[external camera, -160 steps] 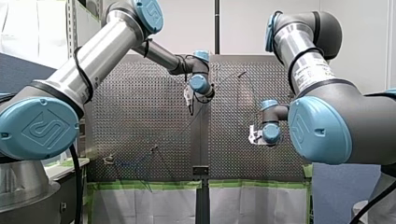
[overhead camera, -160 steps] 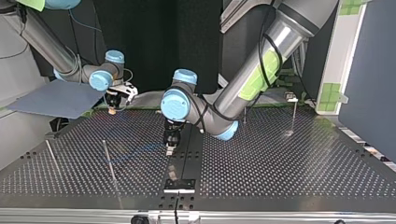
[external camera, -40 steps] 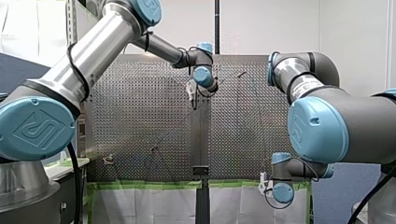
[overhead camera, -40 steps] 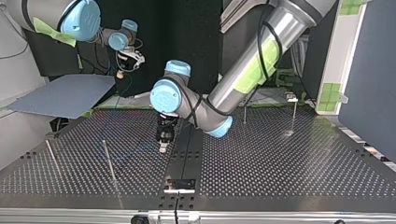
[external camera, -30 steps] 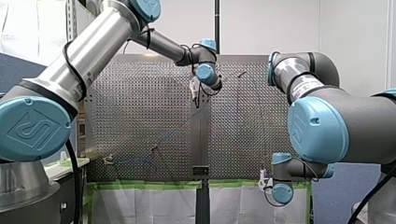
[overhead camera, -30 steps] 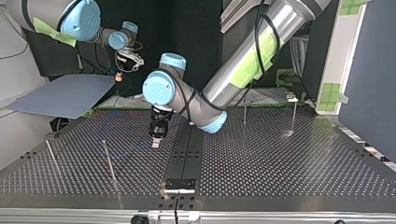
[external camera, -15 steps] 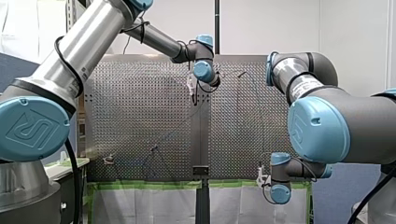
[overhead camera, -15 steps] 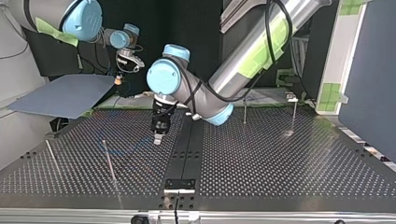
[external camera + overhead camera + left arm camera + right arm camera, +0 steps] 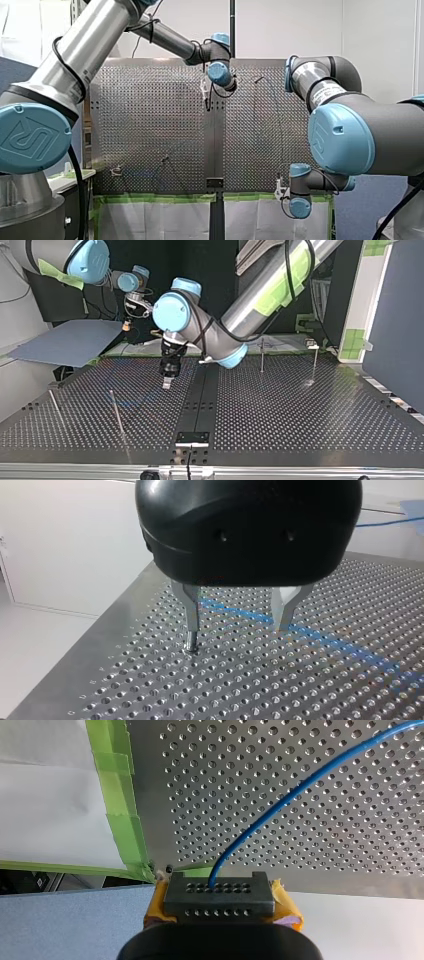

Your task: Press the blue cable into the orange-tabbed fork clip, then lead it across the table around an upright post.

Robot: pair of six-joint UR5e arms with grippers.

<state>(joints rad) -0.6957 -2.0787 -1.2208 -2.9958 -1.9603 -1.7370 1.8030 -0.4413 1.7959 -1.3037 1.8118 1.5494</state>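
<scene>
Blue cable [image 9: 280, 802] is clamped in your right gripper [image 9: 219, 895] near the table [image 9: 310, 847] edge, and the metal fingers [image 9: 191, 615] of your left gripper [image 9: 237, 627] stand apart low over this cable.

Seen from my front camera, a plain white wall [image 9: 280, 30], evenly lit, stands behind the perforated metal table [image 9: 150, 125], with a thin dark vertical pole [image 9: 232, 25] rising in front of it. Bright green tape [image 9: 150, 198] runs along the table's near edge, above hanging white sheeting [image 9: 160, 220]. From my camera across the table, a black backdrop [image 9: 210, 270] fills the middle. A flat grey-blue board [image 9: 65, 342] lies at that view's left, beyond the table's corner. At its right, a white upright frame patched with green tape squares [image 9: 369, 295] stands before a dark blue-grey panel [image 9: 395, 325].
</scene>
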